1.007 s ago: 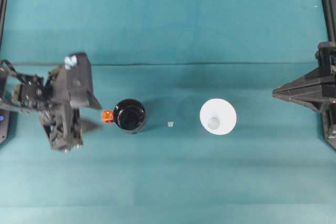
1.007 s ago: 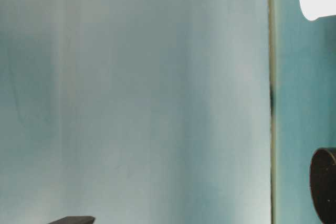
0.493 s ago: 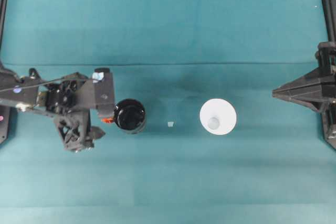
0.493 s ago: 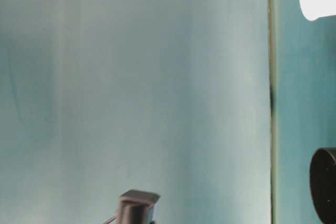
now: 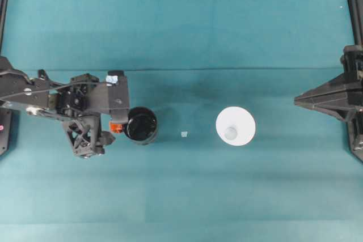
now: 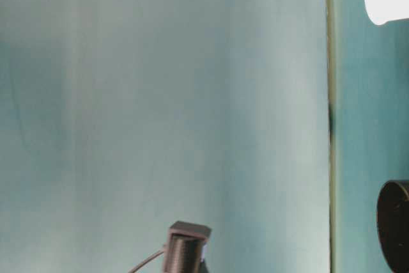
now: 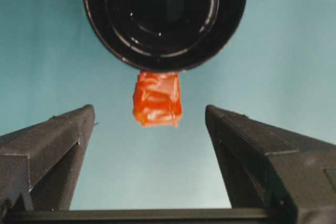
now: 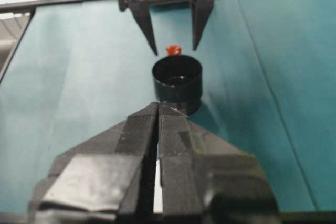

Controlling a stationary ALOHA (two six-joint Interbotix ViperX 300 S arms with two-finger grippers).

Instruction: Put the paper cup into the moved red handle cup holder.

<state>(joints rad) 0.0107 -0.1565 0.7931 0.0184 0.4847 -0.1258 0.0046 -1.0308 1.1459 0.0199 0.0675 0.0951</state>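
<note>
On the left of the overhead view, the left hand (image 5: 113, 126) sits low over the teal surface (image 5: 187, 191) with its fingers (image 7: 52, 145) spread wide apart, gripping nothing; the red-orange tab of the red handle cup holder (image 5: 141, 125) lies between them, touching neither. Since half a second ago this hand has slid a little closer to the holder, which has not shifted. A tiny pale scrap (image 5: 184, 134) lies between holder and paper cup (image 5: 235, 126), which stands upright well apart to the right, unmoved. At the far right the right hand (image 5: 299, 101) stays parked, its fingers pressed together on nothing.
</note>
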